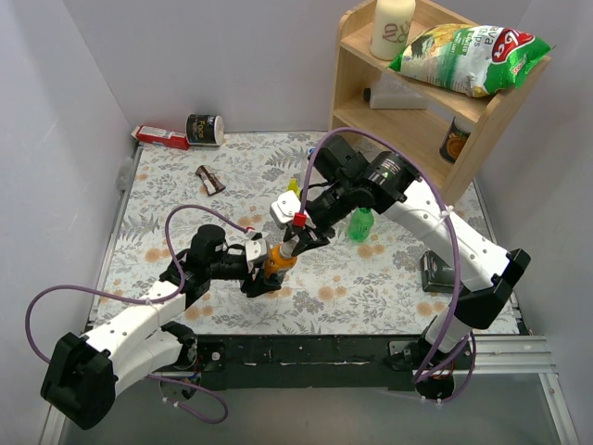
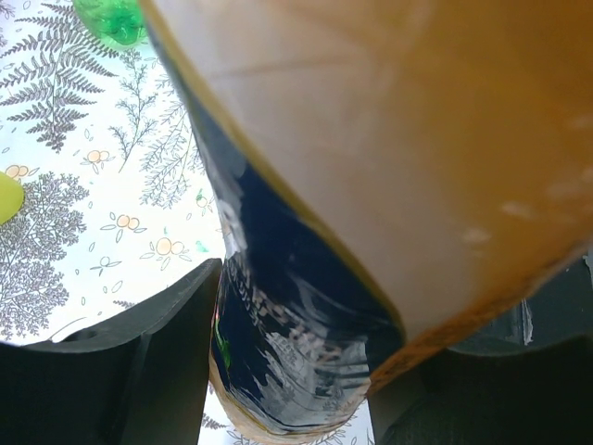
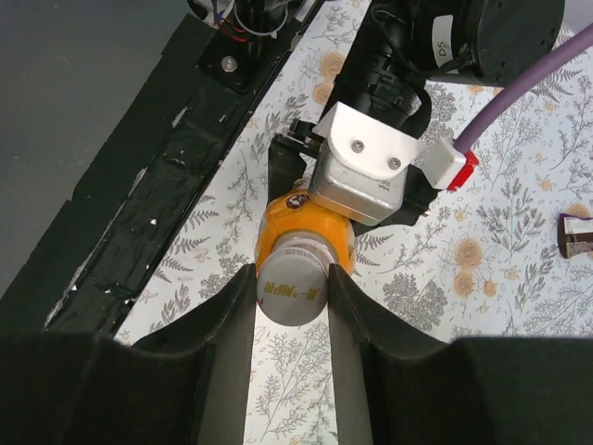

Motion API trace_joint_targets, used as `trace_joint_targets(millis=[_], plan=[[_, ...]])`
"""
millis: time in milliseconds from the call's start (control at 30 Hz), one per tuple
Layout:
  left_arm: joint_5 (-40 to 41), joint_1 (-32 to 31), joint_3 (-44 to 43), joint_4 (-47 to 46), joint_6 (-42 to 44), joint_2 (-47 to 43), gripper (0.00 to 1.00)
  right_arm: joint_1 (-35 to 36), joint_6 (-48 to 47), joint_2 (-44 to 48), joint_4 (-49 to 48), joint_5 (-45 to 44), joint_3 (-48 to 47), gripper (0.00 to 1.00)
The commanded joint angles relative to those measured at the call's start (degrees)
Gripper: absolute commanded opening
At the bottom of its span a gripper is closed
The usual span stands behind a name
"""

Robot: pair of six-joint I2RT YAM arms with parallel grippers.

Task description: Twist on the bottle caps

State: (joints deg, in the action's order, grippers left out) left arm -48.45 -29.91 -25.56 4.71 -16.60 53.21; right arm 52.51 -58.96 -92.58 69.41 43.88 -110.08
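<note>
The orange bottle point(image 1: 276, 262) is held tilted above the floral mat near the front centre. My left gripper point(image 1: 263, 271) is shut on its lower body. In the left wrist view the orange bottle point(image 2: 389, 167) with its dark label fills the frame between the two black fingers of the left gripper point(image 2: 296, 371). A white bottle cap point(image 3: 293, 289) sits on the neck of the orange bottle point(image 3: 306, 230), and my right gripper point(image 3: 292, 295) is shut on that cap from above. The green bottle point(image 1: 360, 224) stands to the right, behind the right arm. The clear bottle and the other caps are hidden.
A wooden shelf point(image 1: 482, 116) at the back right carries a chips bag point(image 1: 468, 57) and a cream jar point(image 1: 392, 26). A can point(image 1: 205, 130) and a red box point(image 1: 159, 137) lie at the back left. A small dark object point(image 1: 210, 179) lies on the mat.
</note>
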Motion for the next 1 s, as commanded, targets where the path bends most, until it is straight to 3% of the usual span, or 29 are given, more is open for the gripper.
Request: trace_joint_targets(millis=[0, 433, 800, 967], plan=[[-0.07, -0.24, -1.86, -3.12, -0.98, -0.04, 0.00, 0.75, -0.45, 2.22, -0.59, 0.42, 1.53, 0.29], [-1.30, -0.24, -2.04, -2.96, 4.12, -0.92, 0.00, 1.28, 4.03, 4.25, -10.96, -8.01, 7.16, 0.29], [-0.77, -0.24, -2.04, -1.90, 6.32, -1.79, 0.00, 3.47, -3.16, 0.38, -2.89, -9.86, 2.68, 0.29], [2.65, -0.15, -0.63, -6.98, 1.86, -2.67, 0.00, 3.65, -3.37, -0.76, -1.90, -12.15, 3.64, 0.28]])
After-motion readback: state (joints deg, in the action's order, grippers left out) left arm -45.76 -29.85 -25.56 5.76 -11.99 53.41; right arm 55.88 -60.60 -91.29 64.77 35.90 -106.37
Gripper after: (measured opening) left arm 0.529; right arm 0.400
